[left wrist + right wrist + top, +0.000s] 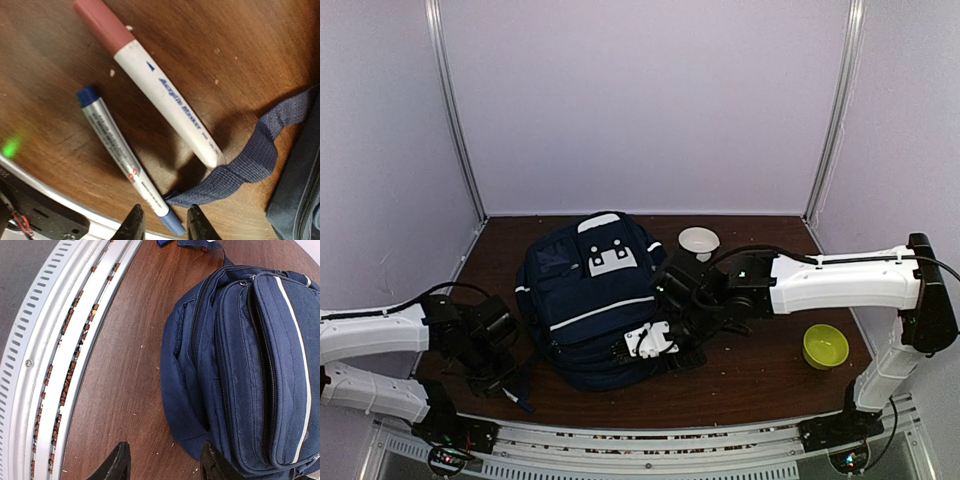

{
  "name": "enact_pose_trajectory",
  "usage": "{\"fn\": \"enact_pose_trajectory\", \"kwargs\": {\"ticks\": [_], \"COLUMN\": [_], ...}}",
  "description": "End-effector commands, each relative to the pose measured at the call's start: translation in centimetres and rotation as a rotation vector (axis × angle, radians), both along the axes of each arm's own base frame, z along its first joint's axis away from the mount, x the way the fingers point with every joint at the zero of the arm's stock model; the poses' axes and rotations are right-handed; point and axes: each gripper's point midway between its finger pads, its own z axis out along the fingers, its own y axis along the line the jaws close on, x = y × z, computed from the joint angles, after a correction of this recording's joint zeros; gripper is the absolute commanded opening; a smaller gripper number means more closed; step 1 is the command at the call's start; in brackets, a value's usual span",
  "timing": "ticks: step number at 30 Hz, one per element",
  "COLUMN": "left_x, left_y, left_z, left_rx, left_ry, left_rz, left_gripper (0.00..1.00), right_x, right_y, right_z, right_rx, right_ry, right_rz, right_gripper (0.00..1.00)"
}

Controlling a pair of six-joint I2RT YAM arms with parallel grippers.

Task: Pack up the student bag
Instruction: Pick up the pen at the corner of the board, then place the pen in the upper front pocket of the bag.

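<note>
student bag (582,300), navy with a white stripe: lies flat in the middle of the tabletop (760,385), grey-white patches toward the far wall. at its near right side, right pincer (165,467): released, fingers apart, 1 just beside the bag's corner, bare wood between them. left of the bag, a loose strap (250,160) on the wood, touching the tip of a white marker (165,100) with a dull-red cap. near it, a grey marker (117,150) with blue ends. left pincer (165,222): released, fingers astride that marker's near end, not clamped. right of the bag, a white bowl (698,240) and a yellow-green bowl (825,345).
</note>
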Motion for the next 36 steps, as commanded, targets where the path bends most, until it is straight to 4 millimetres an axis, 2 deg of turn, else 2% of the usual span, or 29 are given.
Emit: {"fn": "enact_pose_trajectory", "kwargs": {"ticks": [1,7,10,12,15,19,24,27,31,34,36], "left_x": [-0.4,-0.8,-1.0,-1.3,-1.8,-2.2,-0.9,2.3,7.1,10.0,11.1], "left_y": [-0.8,-0.4,-0.3,-0.2,-0.2,-0.3,-1.6,-3.2,-7.0,-10.8,-13.2], "left_z": [-1.5,-2.5,-3.1,-3.5,-3.2,0.2,6.1,8.9,11.7,14.2,15.5], "left_rx": [-0.054,-0.034,-0.041,-0.046,-0.050,-0.032,-0.111,-0.120,-0.072,-0.042,-0.041], "left_ry": [0.033,0.057,0.064,0.070,0.088,0.103,0.015,-0.135,-0.303,-0.434,-0.518], "left_rz": [0.053,0.076,0.093,0.102,0.089,0.040,-0.004,-0.133,-0.494,-0.800,-0.969], "left_gripper": [0.29,0.27,0.19,0.09,0.01,0.00,0.00,0.00,0.00,0.00,0.00], "right_x": [0.2,0.2,0.2,0.2,-0.1,-1.0,-1.3,-1.2,0.6,3.3,5.4], "right_y": [-0.4,-0.4,-0.4,-0.4,-0.4,-0.2,0.0,-0.1,-1.1,-3.0,-4.5], "right_z": [0.2,-0.2,-0.3,-0.3,0.0,0.4,0.9,1.8,4.0,6.1,7.8], "right_rx": [-0.006,-0.018,-0.022,-0.021,-0.020,-0.009,-0.008,0.006,0.055,0.111,0.160], "right_ry": [-0.003,-0.002,0.001,0.002,0.015,0.071,0.106,0.146,0.209,0.261,0.292], "right_rz": [-0.010,-0.008,-0.007,-0.007,-0.004,0.011,0.015,0.010,-0.041,-0.124,-0.193], "right_gripper": [0.47,0.47,0.47,0.47,0.47,0.46,0.46,0.46,0.46,0.46,0.46]}}
